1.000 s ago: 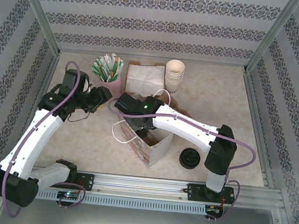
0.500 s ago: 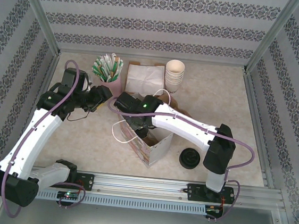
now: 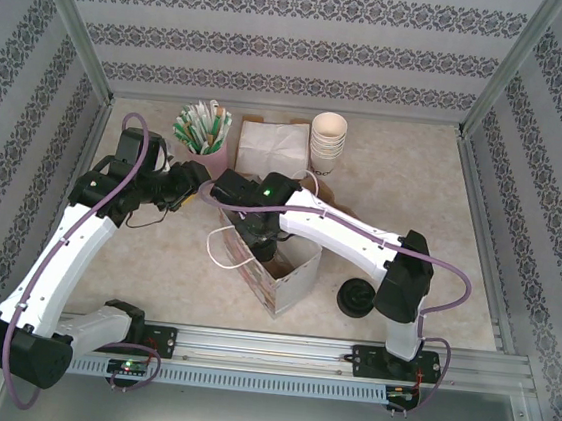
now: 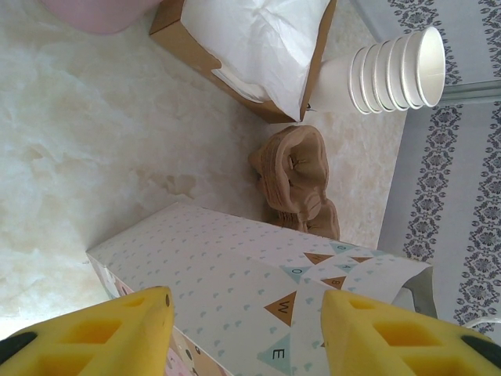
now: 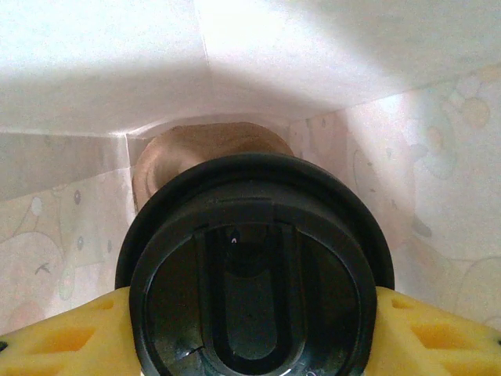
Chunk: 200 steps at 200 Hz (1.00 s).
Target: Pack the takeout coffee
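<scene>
The takeout coffee [image 5: 254, 274], seen from above as a round black lid, hangs inside the printed paper bag [image 3: 289, 277]. My right gripper [image 5: 254, 329] is shut on it, one yellow finger at each side of the lid. In the top view the right gripper [image 3: 259, 230] reaches down into the bag's open mouth. My left gripper [image 3: 195, 183] sits at the bag's far left corner. In the left wrist view the left gripper [image 4: 246, 321] stands open, its fingers apart over the bag's [image 4: 227, 274] patterned side. Something brown [image 5: 203, 145] lies at the bag's bottom under the cup.
Behind the bag stand a pink cup of sticks [image 3: 207, 132], a box of white napkins [image 3: 273, 144] and a stack of cream cups [image 3: 329, 140]. Brown paper pieces [image 4: 293, 168] lie by the bag. Loose black lids [image 3: 357, 297] sit at the front right.
The right arm has shifted slightly left over the bag, still gripping the cup, and the bag has nudged a little. The left arm has barely moved.
</scene>
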Motion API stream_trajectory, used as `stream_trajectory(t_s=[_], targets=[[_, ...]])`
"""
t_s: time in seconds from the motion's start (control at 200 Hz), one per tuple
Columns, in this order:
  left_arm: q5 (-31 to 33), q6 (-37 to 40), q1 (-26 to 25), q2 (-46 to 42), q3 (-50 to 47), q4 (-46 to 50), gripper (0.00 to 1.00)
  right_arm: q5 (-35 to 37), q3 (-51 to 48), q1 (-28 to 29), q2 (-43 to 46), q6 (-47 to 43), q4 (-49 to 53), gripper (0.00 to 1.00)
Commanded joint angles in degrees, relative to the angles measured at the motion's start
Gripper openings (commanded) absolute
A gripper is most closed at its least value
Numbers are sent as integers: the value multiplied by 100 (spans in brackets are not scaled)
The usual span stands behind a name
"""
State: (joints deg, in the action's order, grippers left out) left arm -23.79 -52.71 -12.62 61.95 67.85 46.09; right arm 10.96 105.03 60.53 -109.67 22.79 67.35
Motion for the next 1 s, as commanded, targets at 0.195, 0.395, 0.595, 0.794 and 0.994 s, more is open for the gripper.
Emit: stream_trajectory(t_s=[0.195, 0.395, 0.595, 0.794, 0.994], targets=[[-44, 77, 36, -48, 90, 160, 54, -678, -203, -83, -486, 180, 330, 51], [-42, 42, 40, -34, 86, 146, 54, -648, -323, -95, -719, 182, 457, 50], [-46, 33, 32, -26, 81, 154, 54, -444, -380, -95, -959, 167, 717, 50], [-61, 33, 29, -1, 88, 142, 54, -387, -555, -52, -1111, 167, 786, 50], [-80, 50, 18, 38, 105, 153, 54, -664, -771, -59, -1024, 301, 731, 49]])
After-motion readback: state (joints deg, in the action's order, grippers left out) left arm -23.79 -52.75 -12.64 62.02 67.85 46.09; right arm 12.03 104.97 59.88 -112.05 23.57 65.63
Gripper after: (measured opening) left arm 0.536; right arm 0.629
